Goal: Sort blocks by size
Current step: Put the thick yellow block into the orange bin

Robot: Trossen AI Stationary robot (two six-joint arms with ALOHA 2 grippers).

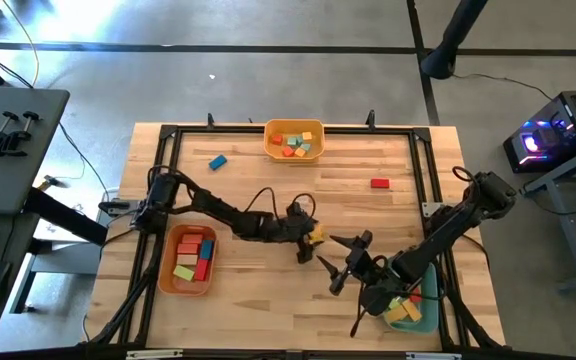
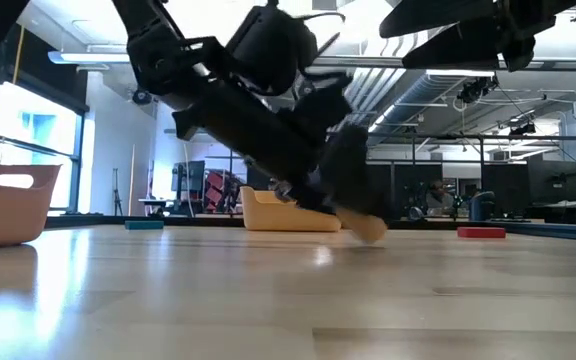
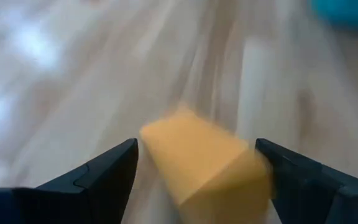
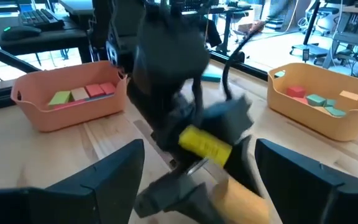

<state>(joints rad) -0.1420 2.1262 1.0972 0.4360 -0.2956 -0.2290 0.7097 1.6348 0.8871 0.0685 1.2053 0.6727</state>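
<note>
High view: left gripper (image 1: pixel 311 236) at table (image 1: pixel 268 300) middle, right of orange bin (image 1: pixel 165 280), fingers around yellow block (image 1: pixel 316 234). Right gripper (image 1: pixel 340 262) just beside, fingers spread wide, holding nothing.
Low view: yellow block (image 2: pixel 366 228) touching tabletop.
Left wrist view: block (image 3: pixel 207 158) between both fingers, contact unclear.
Right wrist view: orange bin (image 4: pixel 73 112) behind left gripper (image 4: pixel 213 152).

Left gripper (image 2: pixel 353 215): you see it low over the counter (image 2: pixel 288 300), a tan-yellow block (image 2: pixel 368 228) at its tip.
Far bin (image 2: pixel 283 213): yellow, behind the arm.
Near bin (image 2: pixel 3 203): orange, at your left edge.
Loose blocks: teal (image 2: pixel 144 225) left, red (image 2: pixel 481 232) right.
</note>
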